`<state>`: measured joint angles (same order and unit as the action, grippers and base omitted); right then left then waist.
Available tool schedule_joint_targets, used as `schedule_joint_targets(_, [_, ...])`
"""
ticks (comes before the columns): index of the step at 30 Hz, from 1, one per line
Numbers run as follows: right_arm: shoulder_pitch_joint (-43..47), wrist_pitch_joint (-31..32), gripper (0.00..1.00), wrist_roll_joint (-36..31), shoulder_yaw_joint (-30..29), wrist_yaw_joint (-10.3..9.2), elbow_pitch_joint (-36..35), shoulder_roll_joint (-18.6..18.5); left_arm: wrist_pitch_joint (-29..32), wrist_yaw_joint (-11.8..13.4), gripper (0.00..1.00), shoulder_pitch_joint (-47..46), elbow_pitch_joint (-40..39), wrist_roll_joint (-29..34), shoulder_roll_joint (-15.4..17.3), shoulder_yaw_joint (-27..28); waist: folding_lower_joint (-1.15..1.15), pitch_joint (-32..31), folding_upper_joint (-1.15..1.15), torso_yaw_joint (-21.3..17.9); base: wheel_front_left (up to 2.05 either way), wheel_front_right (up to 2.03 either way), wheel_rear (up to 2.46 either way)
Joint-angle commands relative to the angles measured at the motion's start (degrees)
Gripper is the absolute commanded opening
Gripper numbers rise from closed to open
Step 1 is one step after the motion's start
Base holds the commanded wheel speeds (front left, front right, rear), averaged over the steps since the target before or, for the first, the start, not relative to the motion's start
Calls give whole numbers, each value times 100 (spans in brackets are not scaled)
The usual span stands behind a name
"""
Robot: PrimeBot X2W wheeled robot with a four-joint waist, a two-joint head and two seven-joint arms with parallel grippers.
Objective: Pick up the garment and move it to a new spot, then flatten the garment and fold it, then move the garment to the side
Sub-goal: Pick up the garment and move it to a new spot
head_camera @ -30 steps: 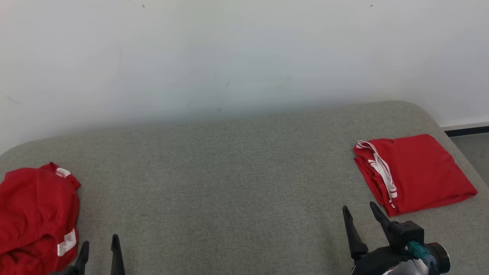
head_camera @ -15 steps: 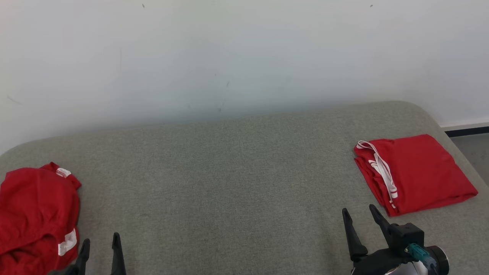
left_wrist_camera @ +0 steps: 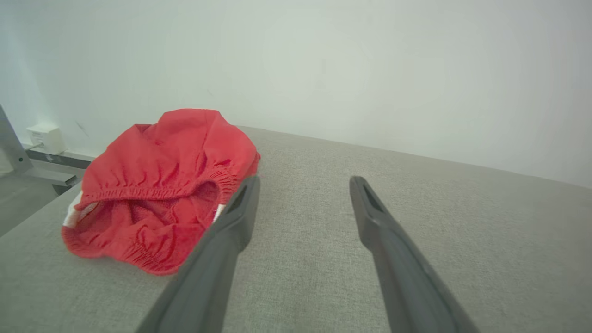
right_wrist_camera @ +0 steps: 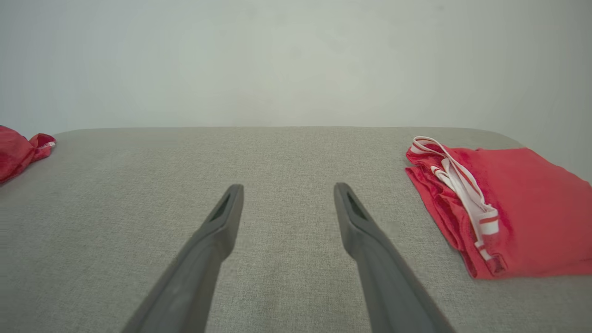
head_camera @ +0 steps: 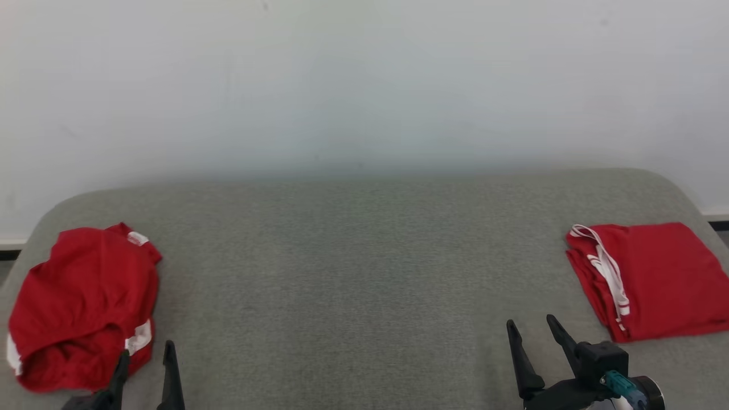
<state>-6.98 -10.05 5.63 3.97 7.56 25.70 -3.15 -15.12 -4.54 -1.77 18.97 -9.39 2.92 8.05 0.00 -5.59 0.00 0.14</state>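
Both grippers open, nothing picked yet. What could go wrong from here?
1. The crumpled red shorts lie bunched near the left edge of the grey cushion; the left gripper may pinch only one layer or nudge them off.
2. The right gripper sits close to the folded red garment; a sweep could snag and undo it.

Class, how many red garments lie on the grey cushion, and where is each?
2. One crumpled garment lies at the left end of the cushion; one folded garment lies at its right end.

Crumpled garment [head_camera: 82, 302] left, folded garment [head_camera: 655, 279] right
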Motion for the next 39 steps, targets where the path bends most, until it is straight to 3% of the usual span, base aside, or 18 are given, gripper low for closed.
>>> schedule_joint_targets(1, [33,-12,100,37,27,-16,26,16,-1,2,100,33,-25,45,26,50,0,-48,0,268,0,0,0])
schedule_joint_targets(15, [50,-138,100,262,203,-16,235,29,-1,-75,100,114,-95,179,154,163,0,-186,0,1427,0,0,0])
schedule_joint_targets(25, [41,-252,100,397,305,-16,379,28,-1,-69,100,224,-92,193,260,293,0,-197,0,2017,0,0,0])
schedule_joint_targets(39, [-73,-313,100,418,350,-16,476,26,-1,-49,100,198,-81,179,235,331,0,-151,0,2246,0,0,0])
